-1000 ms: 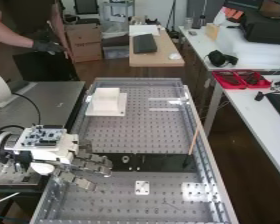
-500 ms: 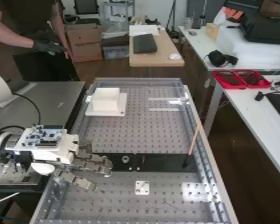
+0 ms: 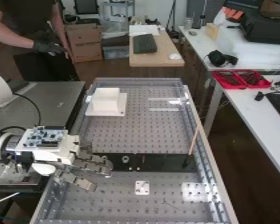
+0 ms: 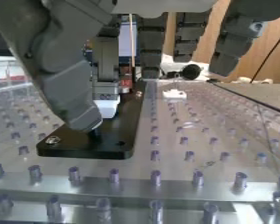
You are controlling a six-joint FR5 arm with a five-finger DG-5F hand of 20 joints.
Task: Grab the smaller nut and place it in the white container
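Note:
In the high view the hand [image 3: 89, 165] is over the left part of the flat black bar [image 3: 165, 162], its fingers extended and one of them apart from the others. The bearing [image 3: 125, 159] stands on the bar just beyond the fingers. Farther up the bench is the white container [image 3: 106, 100] on its white base. In the wrist view the hand [image 4: 154, 47] hangs with straight fingers, and its thumb comes down over the near end of the black bar [image 4: 114, 145]. A short dark post [image 4: 94, 133] is under the thumb tip. I cannot make out the smaller nut.
A small white plate [image 3: 142, 188] lies on the perforated bench, nearer than the bar. A thin wooden stick [image 3: 194, 142] leans by the right rail [image 3: 207, 150]. Beyond the bench is a wooden table [image 3: 157, 59]; red trays [image 3: 240, 79] rest on a side table.

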